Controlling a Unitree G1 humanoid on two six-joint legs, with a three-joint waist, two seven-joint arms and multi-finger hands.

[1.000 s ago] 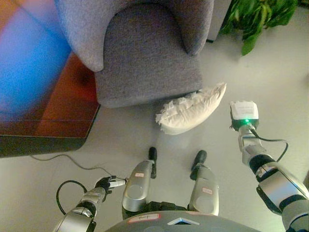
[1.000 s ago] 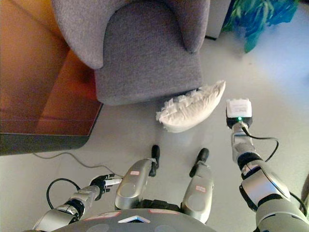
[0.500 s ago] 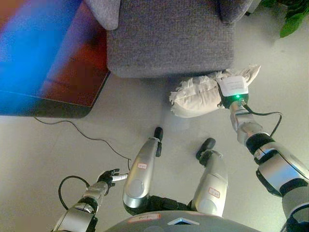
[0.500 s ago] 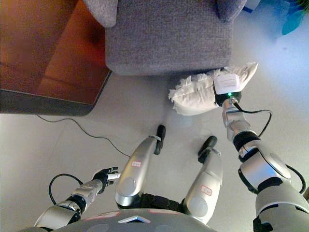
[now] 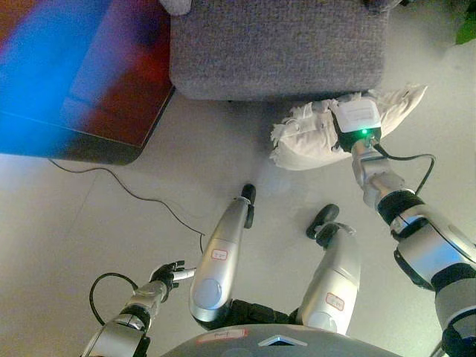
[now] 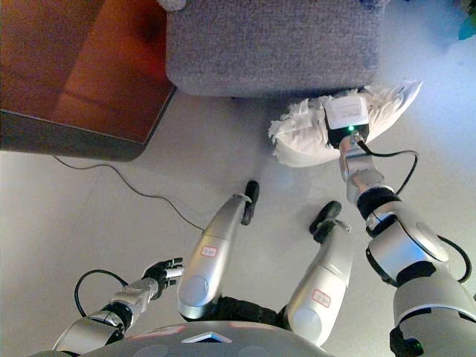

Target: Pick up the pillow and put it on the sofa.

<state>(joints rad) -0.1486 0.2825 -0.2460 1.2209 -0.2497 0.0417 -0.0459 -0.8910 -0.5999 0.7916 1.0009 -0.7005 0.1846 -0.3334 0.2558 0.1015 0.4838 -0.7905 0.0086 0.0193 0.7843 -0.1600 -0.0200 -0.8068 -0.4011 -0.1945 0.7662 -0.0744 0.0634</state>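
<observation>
A white ruffled pillow (image 5: 312,137) lies on the floor, its far edge against the front of the grey sofa (image 5: 275,48). My right hand (image 5: 343,140) rests on the pillow's middle, and my wrist hides its fingers. My left hand (image 5: 166,274) hangs low at the lower left, far from the pillow, fingers loosely spread and holding nothing.
A brown low table (image 6: 82,74) stands left of the sofa, with a thin cable (image 5: 134,197) running from it across the grey floor. A green plant leaf (image 5: 468,30) shows at the upper right edge.
The camera has tipped forward, so the whole scene has shifted. My right hand has gone from the floor right of the pillow onto the pillow. The left hand stayed low.
</observation>
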